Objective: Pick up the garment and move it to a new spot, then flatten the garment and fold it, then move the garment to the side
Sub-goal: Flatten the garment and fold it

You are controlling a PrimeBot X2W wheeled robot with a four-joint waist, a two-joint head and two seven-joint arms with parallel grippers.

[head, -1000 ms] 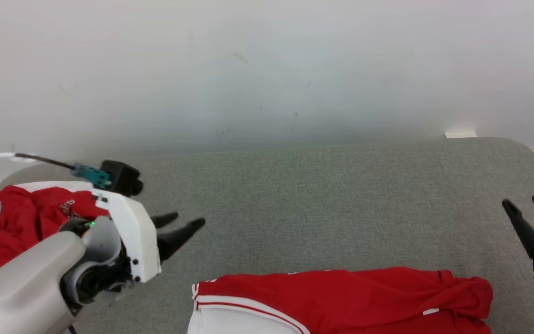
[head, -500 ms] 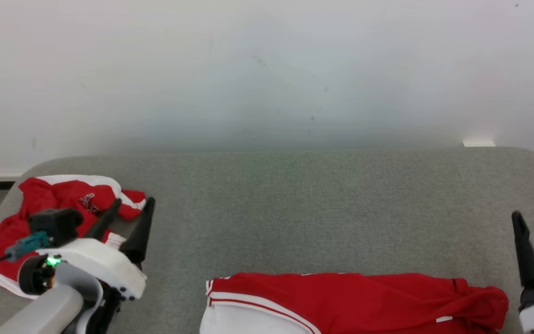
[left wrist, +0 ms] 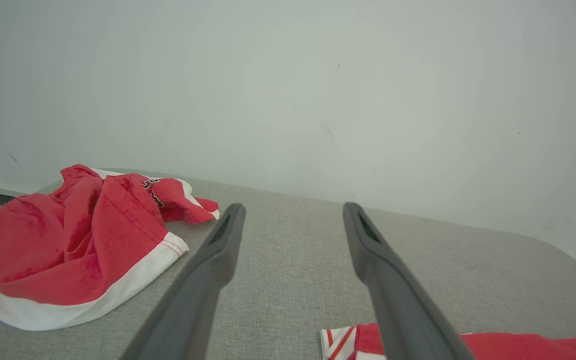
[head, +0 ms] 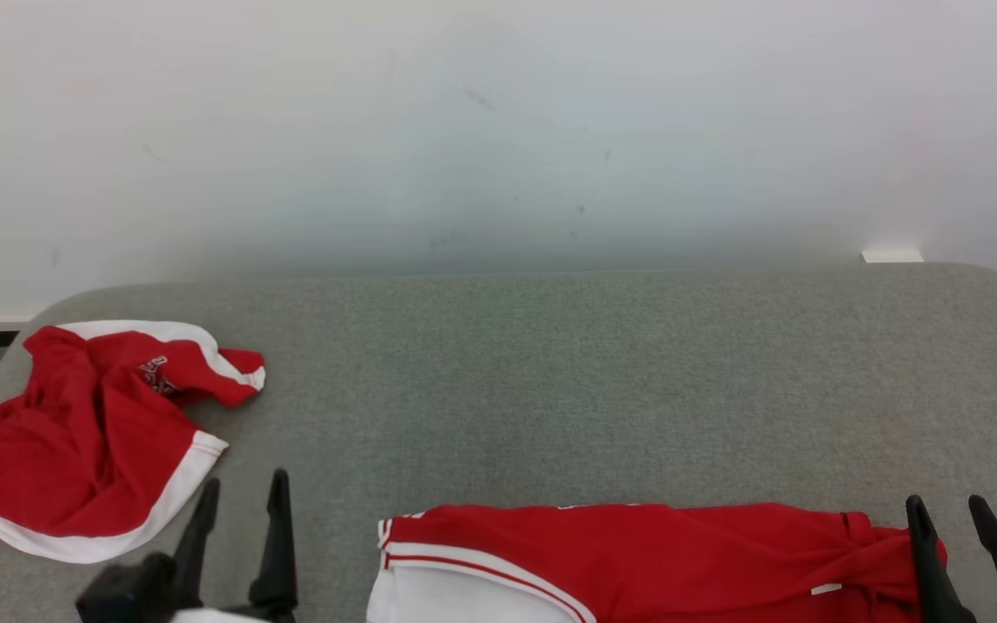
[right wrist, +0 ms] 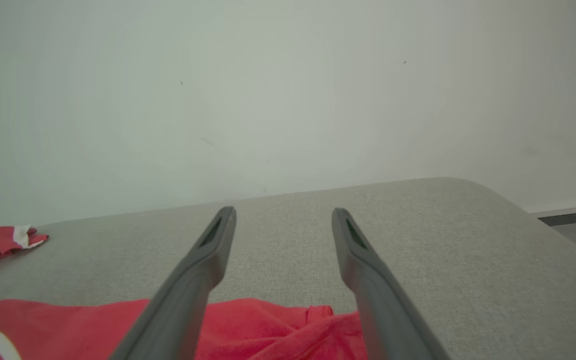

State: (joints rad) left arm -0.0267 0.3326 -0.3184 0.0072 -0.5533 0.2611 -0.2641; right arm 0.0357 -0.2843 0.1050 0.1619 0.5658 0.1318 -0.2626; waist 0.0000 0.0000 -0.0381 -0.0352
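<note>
Left gripper (head: 244, 481) and right gripper (head: 945, 502) both stand wide open, holding nothing (dark fingers pointing up from the bottom edge). A crumpled red garment (head: 92, 441) with white trim lies at the grey table's (head: 550, 363) left end. A second red garment (head: 637, 554), flatter, stretches along the near edge between the grippers.

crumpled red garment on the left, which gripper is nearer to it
Left. The left gripper stands just right of the crumpled garment, not touching; the right gripper is far across the table.
</note>
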